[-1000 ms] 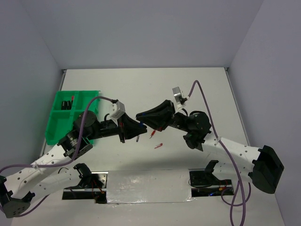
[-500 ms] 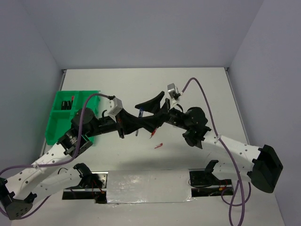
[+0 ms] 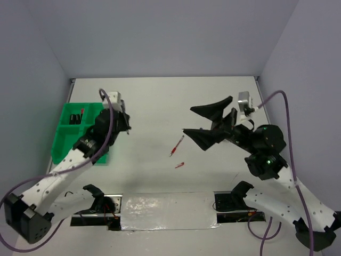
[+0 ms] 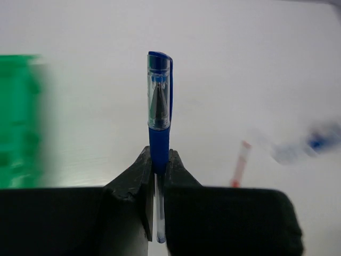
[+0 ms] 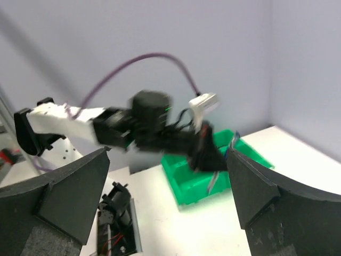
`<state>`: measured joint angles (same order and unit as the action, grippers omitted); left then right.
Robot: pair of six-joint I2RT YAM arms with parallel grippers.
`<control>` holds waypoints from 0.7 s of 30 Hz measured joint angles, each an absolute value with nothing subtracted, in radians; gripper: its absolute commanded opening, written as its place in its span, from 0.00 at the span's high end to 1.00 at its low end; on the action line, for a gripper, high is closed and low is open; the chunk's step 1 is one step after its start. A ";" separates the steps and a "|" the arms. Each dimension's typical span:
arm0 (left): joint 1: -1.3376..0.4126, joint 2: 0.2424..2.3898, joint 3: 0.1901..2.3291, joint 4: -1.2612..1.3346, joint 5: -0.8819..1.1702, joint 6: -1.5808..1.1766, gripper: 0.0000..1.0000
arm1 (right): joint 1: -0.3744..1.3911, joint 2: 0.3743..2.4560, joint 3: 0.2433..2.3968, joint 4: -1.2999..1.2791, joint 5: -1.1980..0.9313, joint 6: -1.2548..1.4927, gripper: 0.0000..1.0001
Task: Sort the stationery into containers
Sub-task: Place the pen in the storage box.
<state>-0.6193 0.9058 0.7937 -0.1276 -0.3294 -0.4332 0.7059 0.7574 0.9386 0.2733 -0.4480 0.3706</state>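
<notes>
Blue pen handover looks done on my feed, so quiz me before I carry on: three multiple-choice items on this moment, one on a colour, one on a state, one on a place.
1. What colour is the divided tray?
A. yellow
B. green
C. grey

2. How does the right hand stand?
A. open wide, holding nothing
B. shut on a red pen
C. shut and empty

3. Where is the blue pen?
A. lying in the tray
B. in the right hand
C. clamped in the left hand

Answers:
1 B: the top view shows bright green plastic at the table's left edge.
2 A: its two fingers are spread far apart in the top view, and the right wrist view shows nothing between them.
3 C: the left wrist view shows the fingers closed on the pen's barrel, with its capped end sticking out beyond them.
</notes>
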 measured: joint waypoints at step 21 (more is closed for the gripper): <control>0.070 1.340 1.187 -0.342 -0.433 -0.345 1.00 | 0.691 0.702 0.621 0.190 -0.373 0.297 0.00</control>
